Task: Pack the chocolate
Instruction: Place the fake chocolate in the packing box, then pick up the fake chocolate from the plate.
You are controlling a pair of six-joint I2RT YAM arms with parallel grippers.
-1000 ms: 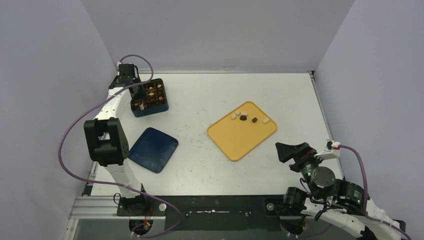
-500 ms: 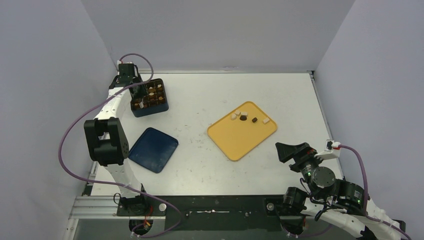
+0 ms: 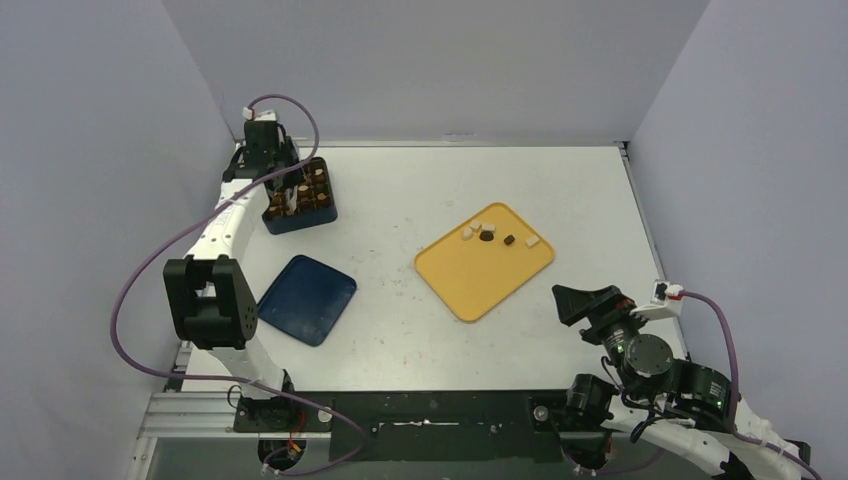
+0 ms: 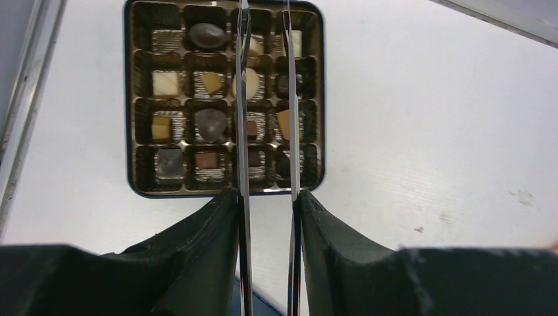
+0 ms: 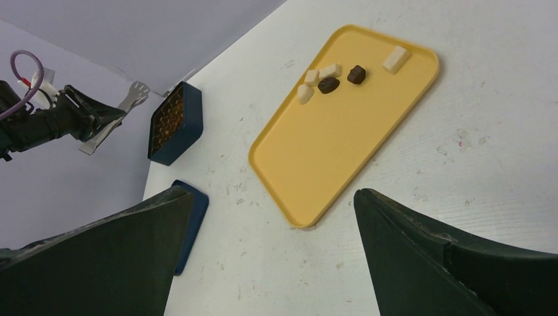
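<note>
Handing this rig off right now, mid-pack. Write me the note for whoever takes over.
Left hand: shut on the metal tongs, poised over the chocolate box at the far left.
Right hand: open, holding nothing, at the near right by the yellow tray.
Done: most box cells hold a piece.
Left: two dark and a few cream chocolates on the tray to move into the box. The blue lid lies off the box, near the left arm.
</note>
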